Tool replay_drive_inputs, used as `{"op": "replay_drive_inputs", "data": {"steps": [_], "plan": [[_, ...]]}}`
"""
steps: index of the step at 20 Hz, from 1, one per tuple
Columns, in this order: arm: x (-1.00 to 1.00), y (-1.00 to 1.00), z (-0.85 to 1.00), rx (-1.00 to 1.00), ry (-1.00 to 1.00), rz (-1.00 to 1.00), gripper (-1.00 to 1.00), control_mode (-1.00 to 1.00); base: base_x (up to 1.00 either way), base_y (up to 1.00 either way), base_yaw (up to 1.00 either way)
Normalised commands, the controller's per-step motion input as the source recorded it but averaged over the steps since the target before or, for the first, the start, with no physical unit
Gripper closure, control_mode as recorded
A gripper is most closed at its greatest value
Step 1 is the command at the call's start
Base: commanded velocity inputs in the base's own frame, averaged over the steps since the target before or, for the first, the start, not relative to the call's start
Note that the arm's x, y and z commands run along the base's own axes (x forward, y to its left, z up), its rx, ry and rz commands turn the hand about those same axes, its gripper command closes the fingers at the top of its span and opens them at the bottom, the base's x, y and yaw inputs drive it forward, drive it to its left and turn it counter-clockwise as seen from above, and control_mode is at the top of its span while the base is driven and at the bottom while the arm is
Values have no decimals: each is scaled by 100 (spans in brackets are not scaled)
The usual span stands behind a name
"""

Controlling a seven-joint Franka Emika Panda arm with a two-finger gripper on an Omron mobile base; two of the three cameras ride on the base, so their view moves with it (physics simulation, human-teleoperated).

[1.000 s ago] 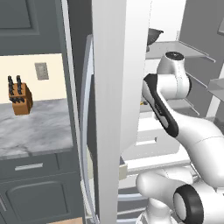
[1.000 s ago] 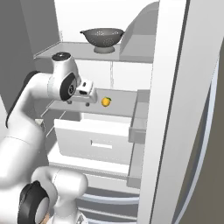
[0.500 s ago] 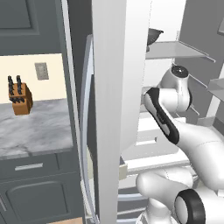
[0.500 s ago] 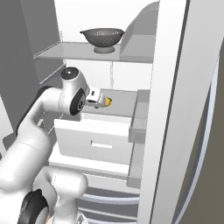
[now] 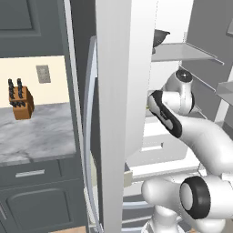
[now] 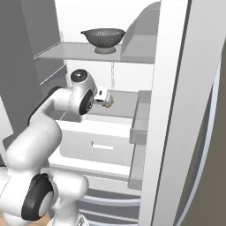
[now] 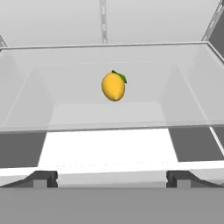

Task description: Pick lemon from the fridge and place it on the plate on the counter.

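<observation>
Jaws (image 7: 112, 178) apart, nothing between them — the two dark fingertips (image 7: 43, 178) sit wide at the bottom of the hand view, w/ the lemon (image 7: 113, 86) ahead of them and roughly centred on the gap, not touched. Lemon: yellow, small green leaf at its upper end, resting on a clear fridge shelf (image 7: 109, 113) near the shelf's middle; white back wall of the fridge (image 6: 176, 110) behind it. Right base view: arm reaches into the open fridge at the middle shelf level; the lemon (image 6: 110, 102) shows as a yellow speck just beyond the hand, above the white drawer (image 6: 99, 143). One shelf above the lemon stands a dark grey colander (image 6: 103, 39). Left base view: fridge door panel (image 5: 123, 91) edge-on, arm passing behind it; to the left of the fridge, the marble worktop (image 5: 36, 136) over dark grey cabinet fronts, w/ a knife block (image 5: 20, 98) near the wall.
</observation>
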Motion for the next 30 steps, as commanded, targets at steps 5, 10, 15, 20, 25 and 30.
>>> {"op": "replay_drive_inputs", "data": {"steps": [5,10,15,20,25,30], "plan": [[53,0,-9,0,0,0,-100,-100,0,0,0],[45,-2,-26,0,-1,0,-100,-100,0,0,0],[58,-1,-16,0,3,0,-100,-100,0,0,0],[59,-2,-23,0,2,0,-100,-100,0,0,0],[59,-7,-29,0,4,0,-100,-100,0,0,0],[56,-9,-30,0,4,0,-100,-100,0,0,0]]}}
